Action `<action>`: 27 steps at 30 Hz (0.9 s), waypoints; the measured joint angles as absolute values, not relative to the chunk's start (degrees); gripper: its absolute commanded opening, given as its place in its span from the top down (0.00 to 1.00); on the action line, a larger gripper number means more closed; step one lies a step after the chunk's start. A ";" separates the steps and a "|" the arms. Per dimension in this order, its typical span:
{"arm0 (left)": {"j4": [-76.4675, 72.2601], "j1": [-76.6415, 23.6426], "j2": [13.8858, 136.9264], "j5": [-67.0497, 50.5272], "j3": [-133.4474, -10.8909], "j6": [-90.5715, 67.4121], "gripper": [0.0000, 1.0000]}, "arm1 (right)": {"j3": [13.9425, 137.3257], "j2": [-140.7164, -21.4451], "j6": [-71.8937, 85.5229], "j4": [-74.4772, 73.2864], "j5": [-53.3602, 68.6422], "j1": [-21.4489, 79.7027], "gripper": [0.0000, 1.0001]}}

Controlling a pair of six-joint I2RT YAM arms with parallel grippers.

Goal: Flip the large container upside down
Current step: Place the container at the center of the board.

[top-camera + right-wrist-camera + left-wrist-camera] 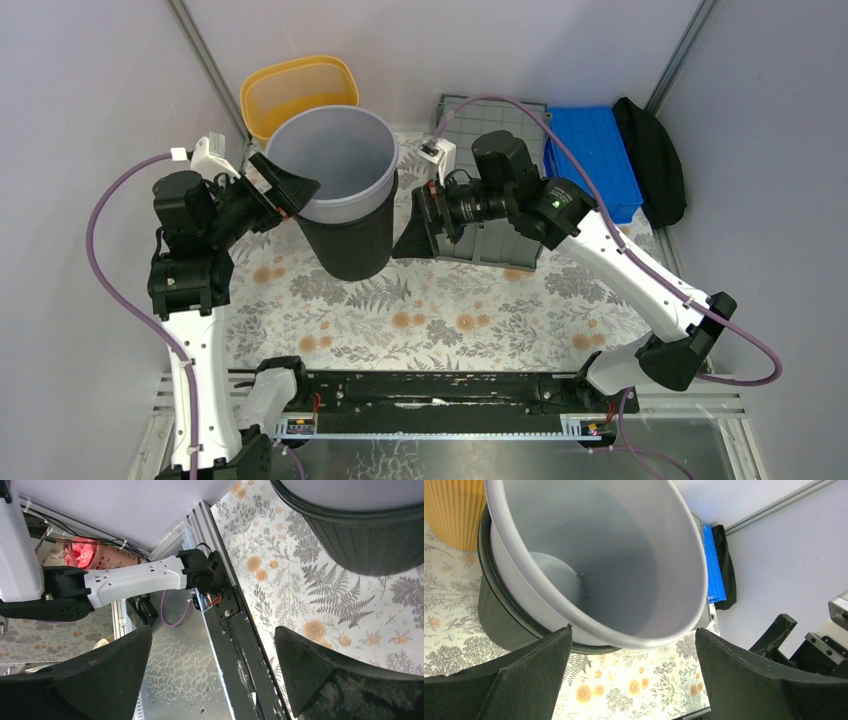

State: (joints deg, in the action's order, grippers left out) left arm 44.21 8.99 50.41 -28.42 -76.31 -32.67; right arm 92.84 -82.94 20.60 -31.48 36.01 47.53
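The large container (497, 116), a dark-grey crate, lies at the back centre-right with its square-gridded face towards the top camera. My right arm covers most of it. The right gripper (420, 222) hangs just left of the crate, open, with nothing between its fingers. In the right wrist view this gripper (214, 629) looks down at the table's near edge. My left gripper (290, 190) is open too. It sits at the left side of the light-grey bucket (335, 160), with its fingers (544, 655) close under the bucket's rim (634, 641) and gripping nothing.
The bucket sits tilted inside a black ribbed bin (350, 245). A yellow bin (295, 92) stands behind it. A blue ribbed tray (597, 160) and a black object (655, 160) lie right of the crate. The arms' black base rail (430, 390) runs along the near edge.
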 measured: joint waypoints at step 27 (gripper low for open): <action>47.35 3.77 67.96 -24.73 -103.50 -30.85 0.00 | 123.66 -104.49 21.15 -36.42 39.66 47.51 0.07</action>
